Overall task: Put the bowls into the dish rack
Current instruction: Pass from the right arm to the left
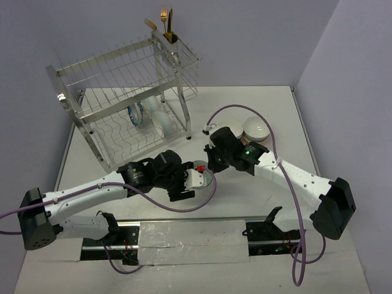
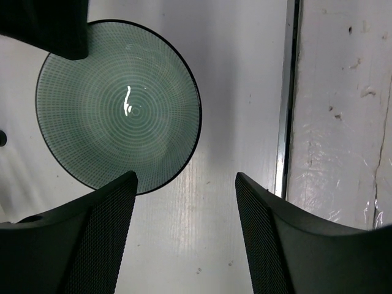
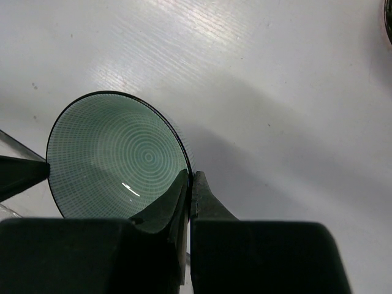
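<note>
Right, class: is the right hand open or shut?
Shut: the right hand clamps the teal bowl at its rim, one finger inside, one outside.

The right gripper [image 3: 190, 177] pinches the dark rim of a teal bowl [image 3: 116, 156], one finger inside and one outside. The bowl, ringed with fine circles, shows against a white table [image 3: 275, 92]. A dark wedge [image 3: 21, 174] meets its left rim.

text: none legible | labels: none | numbers: none | views: all three

High rear camera overlooks the table [image 1: 282, 113]; both wrist cameras closely share one teal bowl [image 3: 116, 159].
</note>
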Robot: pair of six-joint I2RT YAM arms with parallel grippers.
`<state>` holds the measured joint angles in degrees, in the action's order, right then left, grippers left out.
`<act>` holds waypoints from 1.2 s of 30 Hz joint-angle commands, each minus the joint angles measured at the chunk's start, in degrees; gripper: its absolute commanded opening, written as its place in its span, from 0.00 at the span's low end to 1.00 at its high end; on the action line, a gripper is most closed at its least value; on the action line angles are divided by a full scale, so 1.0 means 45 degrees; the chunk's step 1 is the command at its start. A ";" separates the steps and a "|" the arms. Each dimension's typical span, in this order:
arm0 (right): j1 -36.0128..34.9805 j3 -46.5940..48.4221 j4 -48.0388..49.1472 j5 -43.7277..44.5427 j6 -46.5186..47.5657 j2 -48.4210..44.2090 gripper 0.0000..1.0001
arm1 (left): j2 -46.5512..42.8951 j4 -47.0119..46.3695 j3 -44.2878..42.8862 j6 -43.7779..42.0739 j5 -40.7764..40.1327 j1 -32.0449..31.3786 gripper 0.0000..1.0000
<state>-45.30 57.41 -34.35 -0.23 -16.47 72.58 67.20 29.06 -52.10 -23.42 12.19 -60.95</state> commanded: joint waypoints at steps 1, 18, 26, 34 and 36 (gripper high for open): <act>-0.0168 0.0798 0.0230 0.0012 0.0144 -0.0307 0.00 | 0.0223 0.0398 -0.0610 -0.0850 0.0163 -0.0225 0.70; -0.0324 0.0954 0.0309 -0.0964 0.0496 -0.0269 0.00 | 0.1297 0.0652 -0.1216 -0.1612 -0.0091 -0.1065 0.54; -0.0344 0.0856 0.0328 -0.0925 0.0476 -0.0308 0.00 | 0.1551 0.0730 -0.1314 -0.1651 -0.0071 -0.1163 0.25; -0.0344 0.0778 0.0465 -0.1140 0.0574 -0.0366 0.00 | 0.1610 0.0867 -0.1314 -0.1612 -0.0169 -0.1319 0.00; -0.0324 0.0700 0.0523 -0.1160 0.0632 -0.0444 0.00 | 0.1629 0.0828 -0.1314 -0.1515 -0.0091 -0.1339 0.00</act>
<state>-46.52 58.17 -35.31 -4.19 -13.41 72.58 74.04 32.23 -55.99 -30.92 11.20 -66.78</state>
